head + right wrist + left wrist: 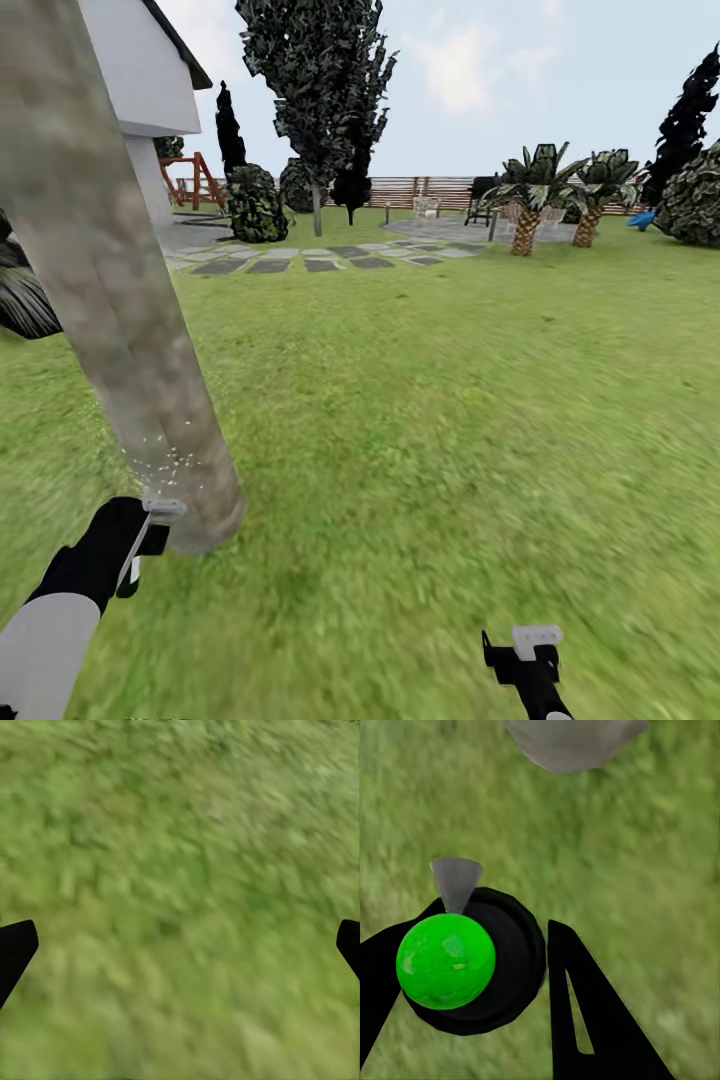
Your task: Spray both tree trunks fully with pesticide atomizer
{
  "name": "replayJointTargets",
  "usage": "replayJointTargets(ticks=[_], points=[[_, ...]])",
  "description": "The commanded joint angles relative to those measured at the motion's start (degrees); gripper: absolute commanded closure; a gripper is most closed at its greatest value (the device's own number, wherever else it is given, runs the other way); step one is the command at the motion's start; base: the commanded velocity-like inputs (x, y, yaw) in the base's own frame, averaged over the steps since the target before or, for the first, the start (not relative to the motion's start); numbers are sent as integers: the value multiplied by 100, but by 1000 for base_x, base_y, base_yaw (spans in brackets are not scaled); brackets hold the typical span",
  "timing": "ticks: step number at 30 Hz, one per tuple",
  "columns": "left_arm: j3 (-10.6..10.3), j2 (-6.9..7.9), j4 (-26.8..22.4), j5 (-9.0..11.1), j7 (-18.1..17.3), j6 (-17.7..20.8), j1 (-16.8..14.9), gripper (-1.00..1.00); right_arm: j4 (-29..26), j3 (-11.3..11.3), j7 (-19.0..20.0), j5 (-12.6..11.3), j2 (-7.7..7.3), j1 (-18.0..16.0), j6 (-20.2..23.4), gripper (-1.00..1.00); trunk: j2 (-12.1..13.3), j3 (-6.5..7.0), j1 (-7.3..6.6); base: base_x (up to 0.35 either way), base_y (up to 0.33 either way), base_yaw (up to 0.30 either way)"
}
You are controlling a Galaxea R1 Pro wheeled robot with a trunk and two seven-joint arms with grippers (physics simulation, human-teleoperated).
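A thick pale mottled tree trunk (pixel 110 290) rises at the left of the head view, and its base (pixel 574 742) shows in the left wrist view. My left gripper (pixel 140 545) is right beside the trunk's foot, shut on the pesticide atomizer (pixel 152 528). The atomizer (pixel 472 964) is a round black bottle with a bright green top and a grey nozzle pointing at the trunk. White spray specks (pixel 165 462) dot the bark just above the nozzle. My left gripper (pixel 495 924) has a black finger on each side of the bottle. My right gripper (pixel 530 648) hangs open over grass, with nothing between its fingers (pixel 15 949).
Lawn (pixel 450 400) stretches ahead and to the right. Grey stepping stones (pixel 300 262) and a paved patch (pixel 440 228) lie far ahead. A white house (pixel 140 80) stands behind the trunk. Dark trees, palms (pixel 528 195) and a slatted fence (pixel 410 190) line the back.
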Motion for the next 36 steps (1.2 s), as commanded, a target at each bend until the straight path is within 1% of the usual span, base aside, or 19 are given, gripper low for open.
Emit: replayJointTargets(ticks=[1, 6, 13, 17, 26, 36], points=[[13, -9, -22, -61, -34, 1, 27, 100, 5, -46, -17, 61, -2, -3, -18, -100, -2, -5, 0, 60, -37, 138], [39, -19, -61, -32, -19, -46, 95, 100, 11, -45, -22, 61, -1, -3, -19, -100, -2, -5, 0, 44, -33, 25], [42, -21, -38, -25, -18, -198, 98, 100, 13, -51, -26, 61, -7, -3, -18, -100, -2, -5, 0, 204, -189, 1], [35, -26, -29, -12, -18, -217, 98, 100, 13, -51, -26, 55, -5, -3, -19, -100, -2, -5, 0, 158, -227, 32], [41, -36, -69, -11, -18, -219, 98, 100, 13, -48, -17, 52, 2, -3, -15, -100, -2, -5, 0, -59, -268, 263], [46, -37, -3, -3, -18, -213, 98, 100, 13, -48, -25, 52, 2, -3, -15, -100, -2, -5, 0, 142, -258, 277]])
